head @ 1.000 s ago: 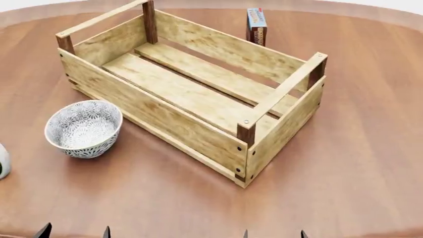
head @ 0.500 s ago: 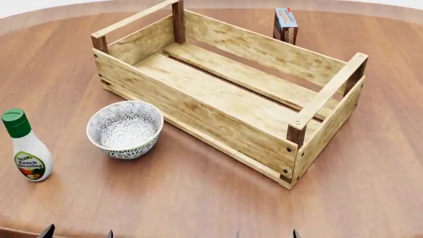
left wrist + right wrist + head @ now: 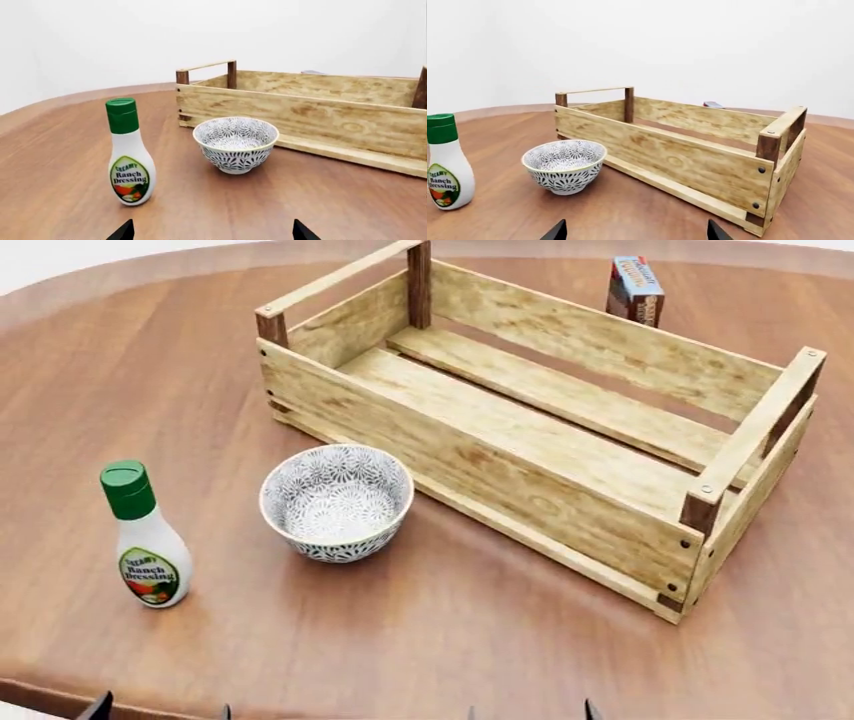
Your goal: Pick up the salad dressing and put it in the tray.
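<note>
Round wooden table against white

A round reddish-brown wooden table (image 3: 441,640) with a curved edge sits before a plain white evenly lit wall (image 3: 694,45).

Wood, plastic and glazed surfaces on the desk.
The desk (image 3: 441,640) is smooth reddish-brown wood with a soft sheen. The tray (image 3: 534,420) is pale, matt, coarse-grained wood with dark brown posts. The salad dressing (image 3: 144,540) looks like glossy white plastic with a green cap and printed label. The bowl (image 3: 336,502) looks glazed, with a grey pattern.

Both tools (image 3: 158,708) (image 3: 527,708) open, empty, low
</note>
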You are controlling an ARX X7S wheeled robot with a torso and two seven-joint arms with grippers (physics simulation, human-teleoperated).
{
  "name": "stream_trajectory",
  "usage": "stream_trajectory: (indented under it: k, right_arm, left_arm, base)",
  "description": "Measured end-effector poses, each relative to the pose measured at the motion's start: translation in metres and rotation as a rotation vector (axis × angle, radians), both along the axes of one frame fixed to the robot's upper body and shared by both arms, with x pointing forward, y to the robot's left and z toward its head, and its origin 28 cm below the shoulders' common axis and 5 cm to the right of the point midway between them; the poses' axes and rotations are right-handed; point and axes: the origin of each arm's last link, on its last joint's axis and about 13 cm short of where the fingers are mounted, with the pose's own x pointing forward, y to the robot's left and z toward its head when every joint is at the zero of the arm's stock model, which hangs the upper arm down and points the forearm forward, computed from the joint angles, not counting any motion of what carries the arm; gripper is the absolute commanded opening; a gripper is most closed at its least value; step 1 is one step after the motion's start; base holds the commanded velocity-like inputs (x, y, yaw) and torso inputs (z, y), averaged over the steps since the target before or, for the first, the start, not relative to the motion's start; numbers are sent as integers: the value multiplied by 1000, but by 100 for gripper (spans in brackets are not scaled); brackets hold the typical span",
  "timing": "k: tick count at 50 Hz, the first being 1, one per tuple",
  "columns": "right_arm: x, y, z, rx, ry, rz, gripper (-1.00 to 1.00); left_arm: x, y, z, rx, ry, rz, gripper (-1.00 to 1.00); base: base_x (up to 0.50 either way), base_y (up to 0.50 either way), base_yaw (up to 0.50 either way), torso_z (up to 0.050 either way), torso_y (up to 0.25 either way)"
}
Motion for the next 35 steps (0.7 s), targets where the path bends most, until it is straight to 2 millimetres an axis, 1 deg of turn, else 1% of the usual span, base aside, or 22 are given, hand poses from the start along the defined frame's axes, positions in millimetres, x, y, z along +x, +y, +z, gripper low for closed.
stream_trajectory:
  k: [7, 12, 17, 25, 29, 35]
  right_arm:
    - [0, 0, 0, -4, -4, 1, 100]
    - [1, -2, 5, -2, -12, -30, 100]
    - [5, -5, 22, 4, -42, -72, 100]
    - [8, -14, 59, 27, -115, -136, 100]
    - [7, -17, 73, 32, -143, -158, 100]
    - [5, -21, 87, 32, -177, -175, 100]
  left_arm:
    - [1, 0, 0, 5, 5, 3, 100]
    - [3, 1, 9, 2, -2, 9, 100]
    - [7, 1, 32, -11, -58, 12, 100]
    - [9, 6, 70, -48, -126, 21, 100]
    - [8, 7, 81, -50, -151, 23, 100]
    - [7, 9, 93, -54, -177, 27, 100]
  base:
    - [11, 0, 0, 0, 0]
    - [366, 0, 0, 0, 0]
    - [500, 0, 0, 0, 0]
    - [500, 0, 0, 0, 0]
    - [500, 0, 0, 0, 0]
    - [500, 0, 0, 0, 0]
